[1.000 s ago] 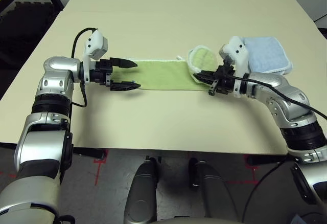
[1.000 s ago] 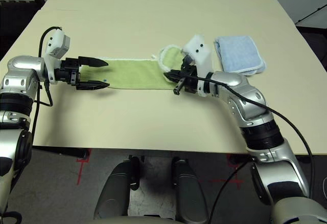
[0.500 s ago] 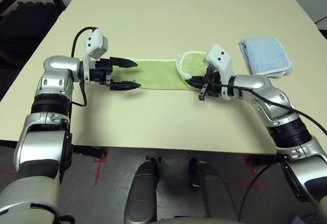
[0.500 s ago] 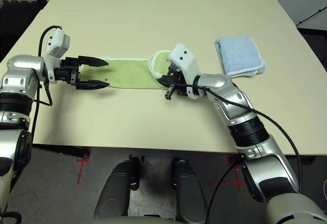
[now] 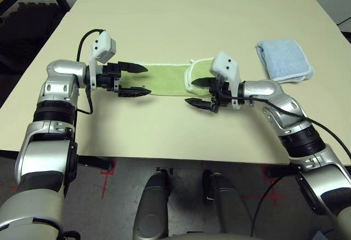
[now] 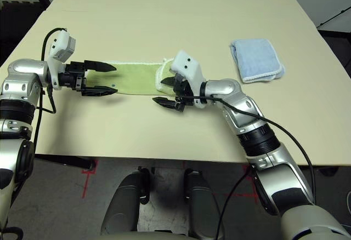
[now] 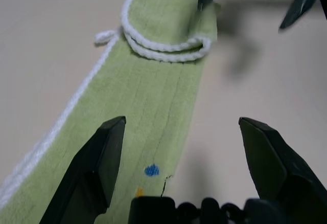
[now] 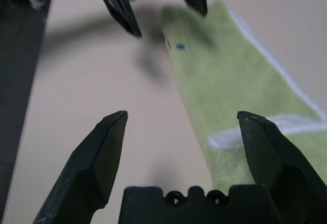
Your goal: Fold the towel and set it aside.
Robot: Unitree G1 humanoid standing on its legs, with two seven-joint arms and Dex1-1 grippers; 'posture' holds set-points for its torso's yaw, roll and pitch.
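The light green towel [image 5: 164, 79] lies as a long strip across the table, white edging along its far side. Its right end [image 5: 200, 74] is folded back over itself into a short flap. My right gripper [image 5: 190, 91] is open at that flap, its far finger over the flap's edge and its near finger over bare table; it holds nothing. My left gripper [image 5: 147, 80] stands open over the towel's left end, its far finger over the strip and its near finger past the near edge. In the left wrist view a small blue motif [image 7: 151, 170] shows on the towel [image 7: 158, 96] between my fingers.
A folded light blue cloth [image 5: 285, 59] lies at the right of the beige table [image 5: 164, 10], apart from the towel. The table's front edge [image 5: 181, 160] runs just below both arms. A dark floor and frame show beyond the table's left corner.
My right gripper carried the towel's right end leftward, away from the blue cloth, then opened and let it go; the flap now rests on the strip. The left arm stayed put.
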